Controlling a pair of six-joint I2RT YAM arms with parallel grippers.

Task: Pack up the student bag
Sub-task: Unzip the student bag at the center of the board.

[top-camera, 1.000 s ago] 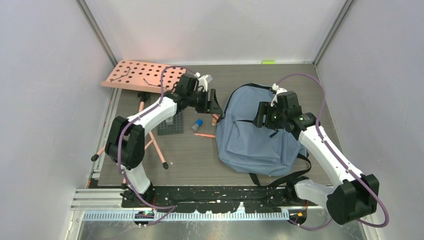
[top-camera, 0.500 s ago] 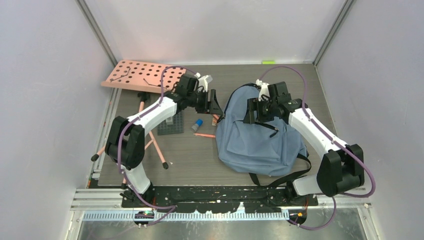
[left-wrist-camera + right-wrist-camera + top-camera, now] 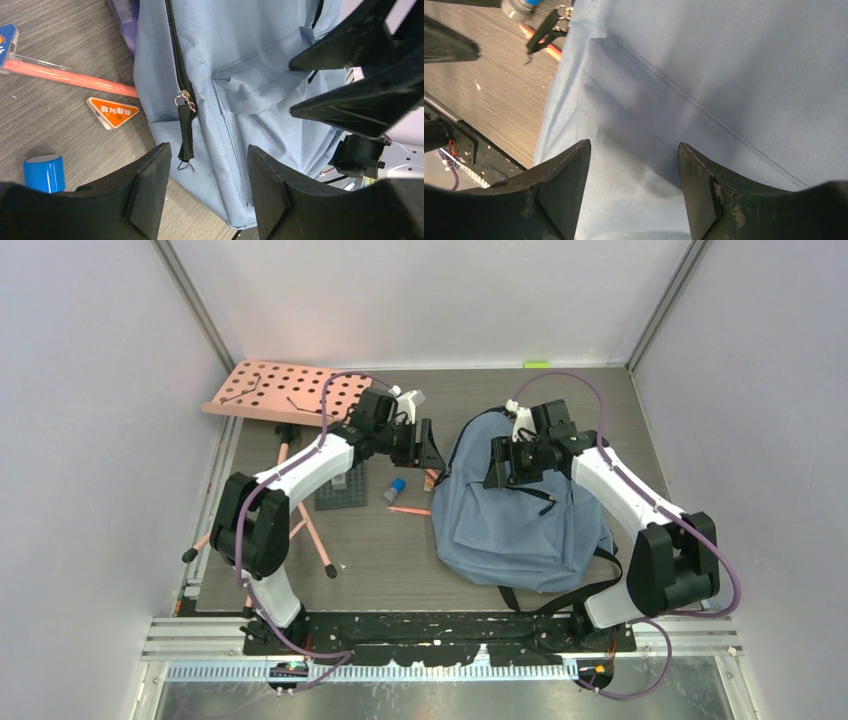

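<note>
From above, the student bag [image 3: 520, 515] lies flat on the right half of the worktop [image 3: 390, 565], its top toward the far edge and its black straps trailing toward the near edge. The left gripper [image 3: 428, 446] hangs just beside the bag's left side, and the right gripper [image 3: 497, 466] sits over the bag's upper part. A pink pegboard [image 3: 285, 392] leans at the far left corner. A dark plate [image 3: 340, 492], a blue cylinder [image 3: 396, 487] and a pink pen [image 3: 408, 510] lie between the left arm and the bag.

In the left wrist view, the left gripper [image 3: 207, 187] has its fingers [image 3: 150, 192] apart with nothing between them. Below the gap hangs the black zipper pull [image 3: 186, 137] at the bag's [image 3: 260, 95] edge. An orange triangle [image 3: 112, 111] lies just beside the bag, just below the pen [image 3: 75, 80]. The blue cylinder [image 3: 44, 172] stands apart, nearer the camera.

In the right wrist view, the right gripper [image 3: 634, 187] has its fingers [image 3: 564, 192] spread over the bag's fabric [image 3: 734, 75] and a stitched seam, gripping nothing. The zipper pull [image 3: 549, 25] shows at the upper left.
</note>
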